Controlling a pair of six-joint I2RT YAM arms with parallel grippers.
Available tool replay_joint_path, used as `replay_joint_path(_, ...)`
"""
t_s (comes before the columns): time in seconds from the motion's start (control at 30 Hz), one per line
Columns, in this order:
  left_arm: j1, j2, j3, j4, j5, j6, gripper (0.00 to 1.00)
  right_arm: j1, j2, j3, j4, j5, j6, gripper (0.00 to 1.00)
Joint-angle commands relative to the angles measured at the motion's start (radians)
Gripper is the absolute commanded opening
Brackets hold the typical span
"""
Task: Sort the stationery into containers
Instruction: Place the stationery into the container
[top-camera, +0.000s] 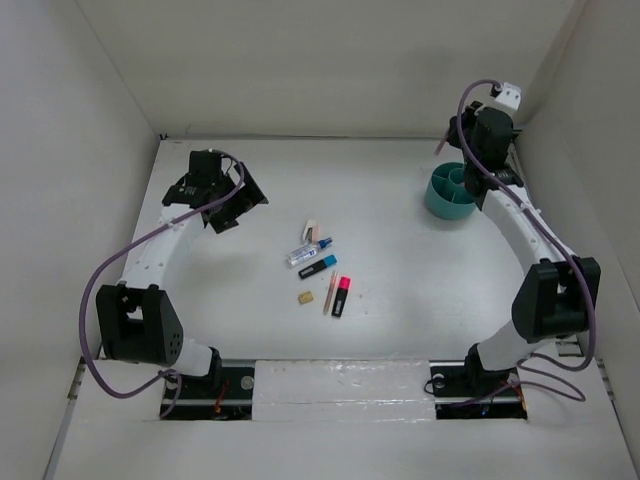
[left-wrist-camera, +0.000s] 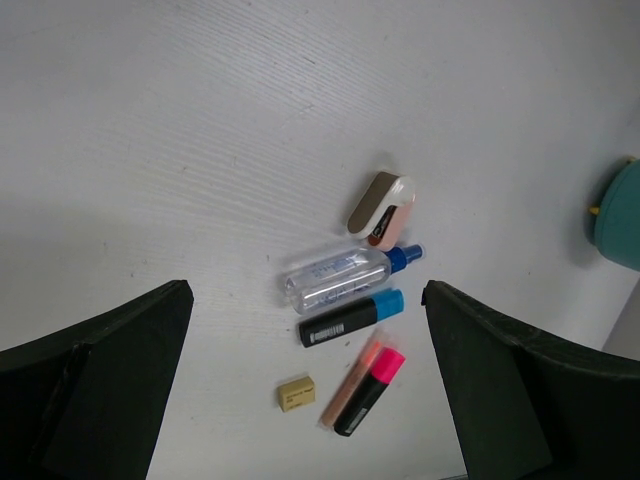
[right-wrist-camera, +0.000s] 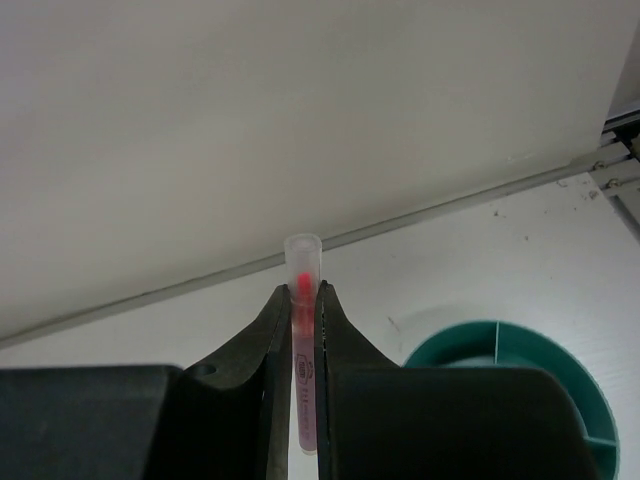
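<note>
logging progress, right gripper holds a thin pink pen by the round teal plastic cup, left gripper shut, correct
Left gripper is open, not shut, per the left wrist view. Right gripper holds the thin pink pen by the round teal plastic cup.

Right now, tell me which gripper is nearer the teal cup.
Right. The right gripper, shut on a pink pen, hangs just beside the teal cup; the left gripper is open far across the table.

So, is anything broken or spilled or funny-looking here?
Nothing looks broken or spilled. The stationery lies in a loose, unsorted cluster, and the teal cup stands upright at the far right. The right gripper pinches a pink pen near the cup.
</note>
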Motion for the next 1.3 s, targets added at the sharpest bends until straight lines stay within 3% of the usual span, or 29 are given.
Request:
replay_joint_path(0.0, 0.000, -0.050, -0.026, 0.040, 0.008, 0.016, 1.00, -0.026, 0.051, 0.041, 0.194, 0.021, -0.020, 0.00)
replay_joint_path(0.13, 0.000, -0.063, -0.050, 0.049, 0.008, 0.016, 1.00, -0.026, 0.089, 0.050, 0.274, 0.112, -0.066, 0.00)
replay_joint_path(0.4, 0.000, -0.092, -0.068, 0.049, -0.021, 0.016, 1.00, -0.092, 0.122, 0.025, 0.263, 0.155, -0.098, 0.00)
replay_joint_path(0.83, 0.000, -0.083, -0.078, 0.049, -0.001, 0.016, 1.00, -0.144, 0.092, -0.126, 0.263, 0.134, -0.109, 0.00)
replay_joint_path(1.27, 0.000, -0.064, -0.078, 0.058, 0.026, 0.016, 1.00, -0.144, 0.132, -0.146, 0.254, 0.125, -0.089, 0.00)
